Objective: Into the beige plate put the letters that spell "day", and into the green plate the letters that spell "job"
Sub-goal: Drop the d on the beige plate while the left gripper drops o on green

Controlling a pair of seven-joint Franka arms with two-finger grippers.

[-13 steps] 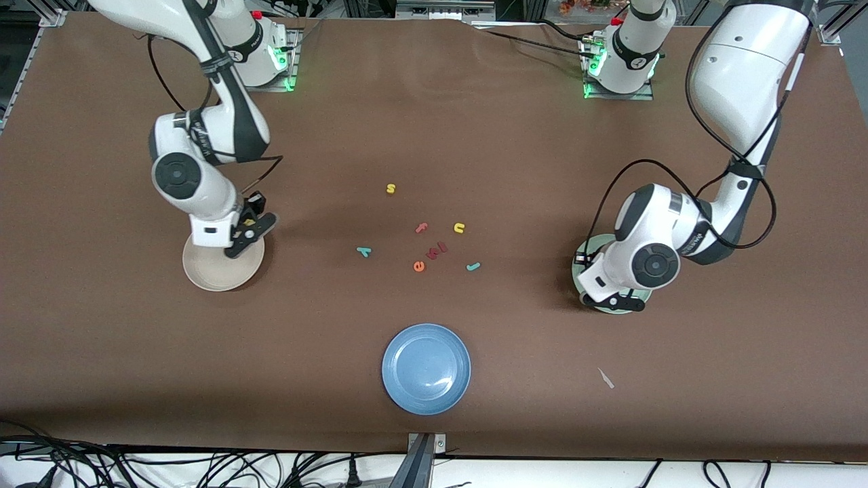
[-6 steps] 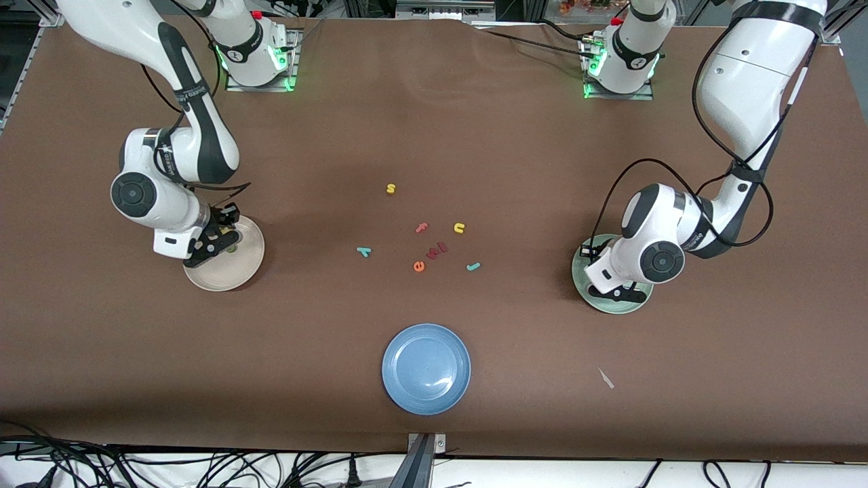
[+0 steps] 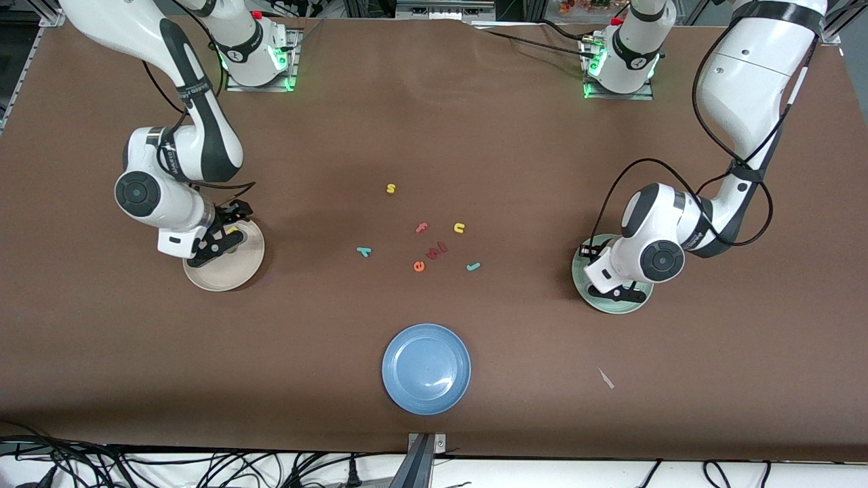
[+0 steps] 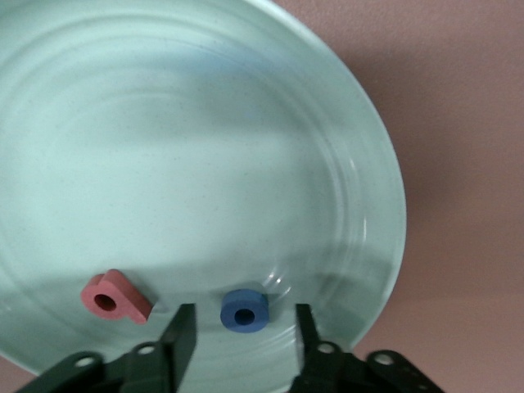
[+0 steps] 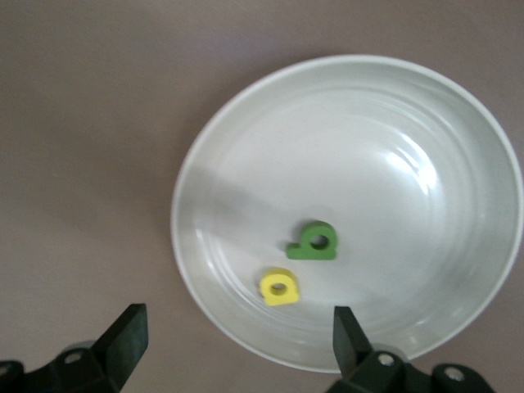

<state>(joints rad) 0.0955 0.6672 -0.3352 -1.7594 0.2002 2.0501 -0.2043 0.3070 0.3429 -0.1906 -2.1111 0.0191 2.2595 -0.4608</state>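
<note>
since right end effector (image 5: pixel 233 336) spread, yellow letter (image 5: pixel 278 286) on beige plate (image 5: pixel 246 147)

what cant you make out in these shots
- Front view: the green plate is mostly covered by the left arm; its letters are hidden.
- Front view: the right gripper covers part of the beige plate.
- Left wrist view: that plate's edge is cut off by the frame.
- Front view: the loose letters are too small to read surely.
</note>
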